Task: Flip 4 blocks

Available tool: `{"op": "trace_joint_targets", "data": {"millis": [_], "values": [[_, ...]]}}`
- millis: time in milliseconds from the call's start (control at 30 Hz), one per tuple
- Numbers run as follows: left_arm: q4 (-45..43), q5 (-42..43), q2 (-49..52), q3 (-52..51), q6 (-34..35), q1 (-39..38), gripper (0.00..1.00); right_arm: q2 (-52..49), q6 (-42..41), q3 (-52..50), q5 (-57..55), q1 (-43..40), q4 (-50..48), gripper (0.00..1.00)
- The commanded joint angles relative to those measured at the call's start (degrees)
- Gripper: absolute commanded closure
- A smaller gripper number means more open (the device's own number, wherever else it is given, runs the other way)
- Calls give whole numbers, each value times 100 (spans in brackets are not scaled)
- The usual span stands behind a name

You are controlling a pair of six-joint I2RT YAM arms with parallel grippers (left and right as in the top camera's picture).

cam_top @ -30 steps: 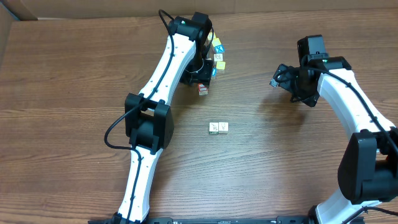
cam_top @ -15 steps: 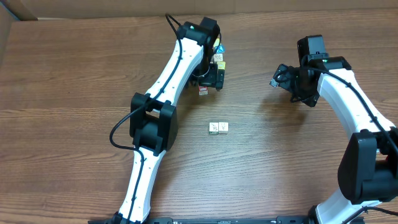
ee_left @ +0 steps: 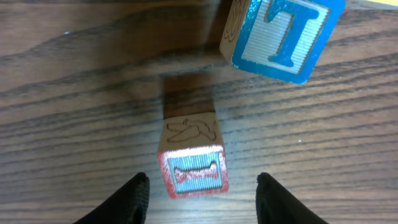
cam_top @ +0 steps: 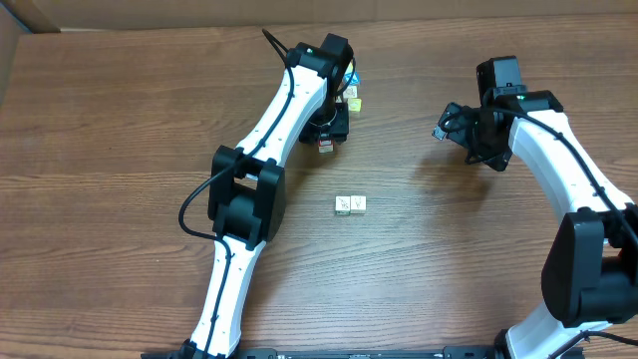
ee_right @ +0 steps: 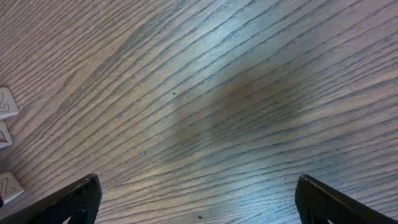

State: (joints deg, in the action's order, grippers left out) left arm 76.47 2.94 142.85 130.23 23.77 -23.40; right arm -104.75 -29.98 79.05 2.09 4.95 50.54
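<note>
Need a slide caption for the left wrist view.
Left gripper open astride a red-framed block on the wood table; blue-framed T block beyond.

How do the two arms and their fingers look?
The left arm and right arm share white links and bulky black joints, the right one with a small green light near the wrist. A thin black cable loops along the left one. The fingers are black.

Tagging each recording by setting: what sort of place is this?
Probably a robotics lab bench rather than a home: two white robot arms standing at a wood-grain table, only small toy blocks laid out, and what looks like cardboard along the far edge.
</note>
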Motion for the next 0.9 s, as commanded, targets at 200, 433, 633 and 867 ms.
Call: {"op": "trace_joint_targets", "data": {"millis": [200, 433, 633, 867], "values": [[-247, -122, -2, -155, 120, -66, 62, 17, 24, 63, -52, -11, -33, 0], [-168, -525, -2, -157, 417, -68, 57, 17, 24, 63, -55, -11, -33, 0], [-175, -487, -2, -157, 409, -107, 61, 17, 24, 63, -52, -11, -33, 0], [-170, -487, -2, -184, 398, -109, 65, 17, 24, 63, -55, -11, -33, 0]]}}
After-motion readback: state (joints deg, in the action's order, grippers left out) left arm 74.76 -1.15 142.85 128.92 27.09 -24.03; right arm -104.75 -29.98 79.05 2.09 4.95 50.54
